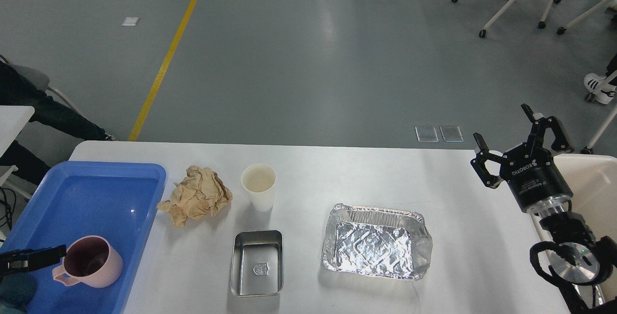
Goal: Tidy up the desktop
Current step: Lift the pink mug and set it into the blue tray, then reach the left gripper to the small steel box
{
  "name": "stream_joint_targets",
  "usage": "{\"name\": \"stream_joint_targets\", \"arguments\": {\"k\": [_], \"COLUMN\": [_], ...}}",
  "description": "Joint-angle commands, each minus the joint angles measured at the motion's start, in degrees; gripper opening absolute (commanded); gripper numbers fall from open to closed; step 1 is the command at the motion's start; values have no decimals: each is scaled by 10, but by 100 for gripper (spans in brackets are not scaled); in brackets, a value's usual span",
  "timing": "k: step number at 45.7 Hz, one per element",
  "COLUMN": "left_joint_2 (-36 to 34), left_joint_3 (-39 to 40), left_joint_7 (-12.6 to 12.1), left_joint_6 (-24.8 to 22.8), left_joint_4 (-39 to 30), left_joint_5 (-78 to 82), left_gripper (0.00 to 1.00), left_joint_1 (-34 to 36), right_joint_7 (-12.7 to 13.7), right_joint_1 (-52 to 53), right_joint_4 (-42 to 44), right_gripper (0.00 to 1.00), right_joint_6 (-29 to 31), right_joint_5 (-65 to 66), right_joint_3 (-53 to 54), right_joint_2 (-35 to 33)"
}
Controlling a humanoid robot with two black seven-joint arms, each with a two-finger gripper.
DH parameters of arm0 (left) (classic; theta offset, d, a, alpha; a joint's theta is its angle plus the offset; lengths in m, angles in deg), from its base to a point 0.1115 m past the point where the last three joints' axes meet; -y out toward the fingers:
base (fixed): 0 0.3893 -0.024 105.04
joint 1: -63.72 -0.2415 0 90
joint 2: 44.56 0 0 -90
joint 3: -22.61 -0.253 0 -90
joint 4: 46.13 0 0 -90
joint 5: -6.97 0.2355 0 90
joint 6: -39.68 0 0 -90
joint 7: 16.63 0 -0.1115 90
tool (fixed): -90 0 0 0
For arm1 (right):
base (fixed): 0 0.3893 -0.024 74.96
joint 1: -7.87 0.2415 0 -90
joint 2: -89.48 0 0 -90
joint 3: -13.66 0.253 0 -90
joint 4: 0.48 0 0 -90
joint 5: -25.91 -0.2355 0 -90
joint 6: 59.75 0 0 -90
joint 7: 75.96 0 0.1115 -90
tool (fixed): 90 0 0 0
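Below, the desktop (pixel 308 169) fills the lower half of the frame, and your right gripper (pixel 518 143) hangs at its right edge, above the rim of the cream bin (pixel 590 184). Its fingers are spread wide and hold nothing. Your left gripper (pixel 36 256) pokes in at lower left, over the blue tray (pixel 96 193), its tip just beside the handle of the pink mug (pixel 91 261); you cannot tell how its fingers stand. Spread across the middle of the white top are a crumpled brown paper (pixel 197 196), an upright paper cup (pixel 259 186), a steel tin (pixel 257 262) and a foil tray (pixel 376 241), all well apart from your right gripper.
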Motion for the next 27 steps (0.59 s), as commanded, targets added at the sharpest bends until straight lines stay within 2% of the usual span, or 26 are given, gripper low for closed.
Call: {"name": "stream_joint_targets", "arguments": {"k": [1, 7, 9, 14, 22, 27], "left_joint_2": [-43, -82, -87, -87, -85, -84], "left_joint_3": [42, 94, 113, 133, 138, 138], "left_joint_7": [1, 9, 9, 9, 4, 2], "left_joint_6": [-18, -81, -118, -165, -220, -232], "left_joint_4": [-39, -63, -66, -66, -66, -66], "left_joint_5": [1, 1, 1, 0, 0, 0], "left_gripper": [95, 95, 95, 95, 95, 95], "left_joint_1": [18, 71, 106, 161, 236, 258], "right_joint_7": [1, 0, 1, 0, 0, 0], "right_joint_1": [0, 0, 0, 0, -1, -1], "right_joint_4": [1, 0, -1, -1, -3, -3], "right_gripper": [100, 100, 100, 100, 100, 100], "right_joint_6": [1, 1, 1, 1, 1, 1], "right_joint_5": [0, 0, 0, 0, 0, 0], "right_joint_3": [-1, 0, -1, -1, 0, 0], "right_joint_2": [-2, 0, 0, -2, -4, -4]}}
